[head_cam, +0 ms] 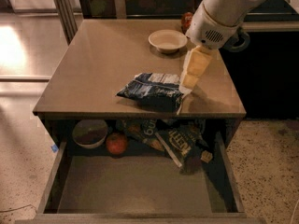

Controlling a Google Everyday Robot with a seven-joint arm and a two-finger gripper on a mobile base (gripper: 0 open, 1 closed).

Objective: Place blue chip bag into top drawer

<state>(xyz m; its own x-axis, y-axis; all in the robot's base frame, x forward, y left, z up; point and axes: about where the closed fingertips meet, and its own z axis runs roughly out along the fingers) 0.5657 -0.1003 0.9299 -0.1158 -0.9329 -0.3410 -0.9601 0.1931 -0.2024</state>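
The blue chip bag (152, 91) lies crumpled on the tabletop near its front edge, dark navy with white striped patches. My gripper (187, 88) hangs from the white arm at the upper right, its pale fingers pointing down at the bag's right end, touching or just above it. The top drawer (135, 185) is pulled out below the table, its flat grey floor bare in front.
A pale bowl (167, 40) and a red can (187, 20) stand at the back of the table (93, 64). At the drawer's back lie a dark bowl (89, 132), a red apple (117, 143) and dark greenish chip bags (180, 141).
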